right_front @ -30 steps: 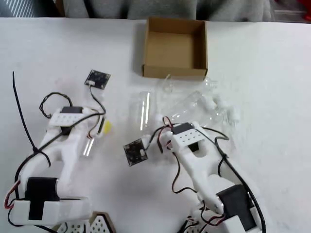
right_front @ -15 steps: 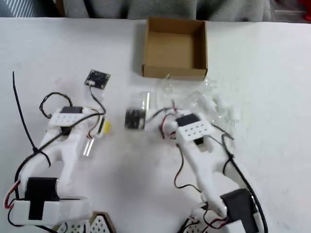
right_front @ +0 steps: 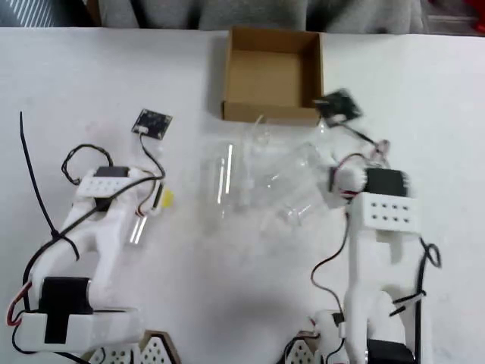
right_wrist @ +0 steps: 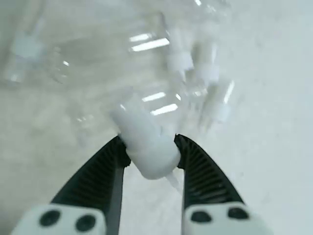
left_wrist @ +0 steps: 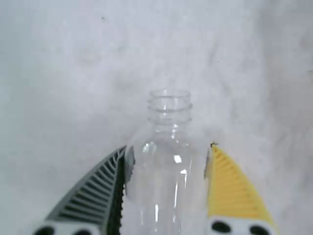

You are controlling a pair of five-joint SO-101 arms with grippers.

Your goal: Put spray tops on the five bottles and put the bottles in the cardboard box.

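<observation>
The left gripper (left_wrist: 167, 148), out at nine o'clock on the desk (right_front: 424, 91), is clamped around a clear, capless bottle (left_wrist: 168, 176), whose neck points away from it. The right gripper (right_wrist: 149, 139) pinches a white spray top (right_wrist: 145, 147) at three o'clock of the loose bottles (right_front: 254, 178). The cardboard box (right_front: 271, 112) sits open at twelve o'clock.

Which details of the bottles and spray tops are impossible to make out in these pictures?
1. High view: the number of bottles in the clear pile; they overlap and blend with the white table.
2. Left wrist view: the base of the held bottle, cut off by the picture's edge.
3. Right wrist view: the loose spray tops behind the held spray top, too blurred to count.
</observation>
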